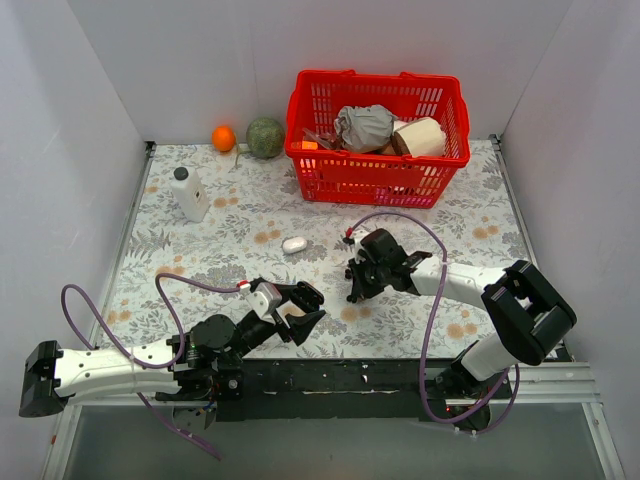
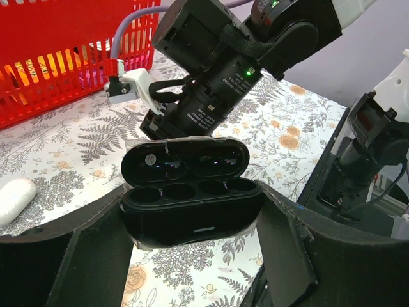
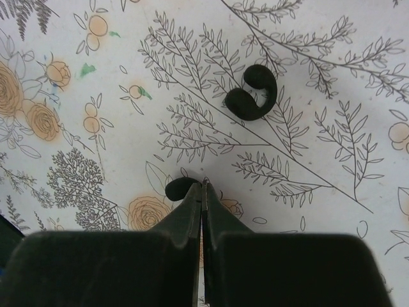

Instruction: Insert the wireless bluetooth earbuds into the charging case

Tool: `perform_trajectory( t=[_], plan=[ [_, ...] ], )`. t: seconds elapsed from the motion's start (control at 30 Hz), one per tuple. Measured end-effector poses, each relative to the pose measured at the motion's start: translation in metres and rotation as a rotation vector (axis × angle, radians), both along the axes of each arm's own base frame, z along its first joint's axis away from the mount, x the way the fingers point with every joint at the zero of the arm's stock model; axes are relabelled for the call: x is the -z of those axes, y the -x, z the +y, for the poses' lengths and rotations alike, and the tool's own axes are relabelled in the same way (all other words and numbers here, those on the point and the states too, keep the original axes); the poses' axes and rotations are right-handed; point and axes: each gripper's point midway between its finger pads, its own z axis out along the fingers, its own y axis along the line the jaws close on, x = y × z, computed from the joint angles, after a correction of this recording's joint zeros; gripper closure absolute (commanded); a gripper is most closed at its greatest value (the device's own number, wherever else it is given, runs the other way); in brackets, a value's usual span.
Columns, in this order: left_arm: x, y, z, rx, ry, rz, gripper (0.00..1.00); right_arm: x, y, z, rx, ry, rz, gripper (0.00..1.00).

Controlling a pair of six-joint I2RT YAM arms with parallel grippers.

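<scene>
The charging case is a black oval case with its lid open and its earbud wells empty. My left gripper grips it, one finger at each end, and holds it just above the table; it also shows in the top view. Two tiny black earbuds lie on the floral cloth in the right wrist view. One earbud touches the left side of my right gripper's tips. The other earbud, C-shaped, lies farther ahead. My right gripper is shut, tips down at the cloth, with nothing visibly between the fingers.
A small white pebble-shaped case lies closed mid-table and shows at the left in the left wrist view. A red basket with items stands at the back. A white bottle, an orange and a green ball are at the back left.
</scene>
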Motion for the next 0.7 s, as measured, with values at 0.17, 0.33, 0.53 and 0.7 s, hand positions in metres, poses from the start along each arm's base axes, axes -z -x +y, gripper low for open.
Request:
perform_trajectory(
  t=[0.17,0.33,0.53,0.7],
  plan=[
    [0.002,0.000,0.000,0.000,-0.008,0.002,1.00,0.003,0.005,-0.003,0.007,-0.003,0.010,0.99],
    [0.003,0.000,0.000,0.001,-0.010,0.005,1.00,0.004,0.009,-0.004,0.012,-0.022,0.011,0.93],
    [0.003,0.001,-0.001,0.003,-0.008,0.009,1.00,0.004,0.013,-0.002,0.018,-0.036,0.023,0.69],
    [0.003,0.001,-0.001,0.003,-0.008,0.009,1.00,0.002,0.016,-0.001,0.022,-0.043,0.027,0.68]
  ],
)
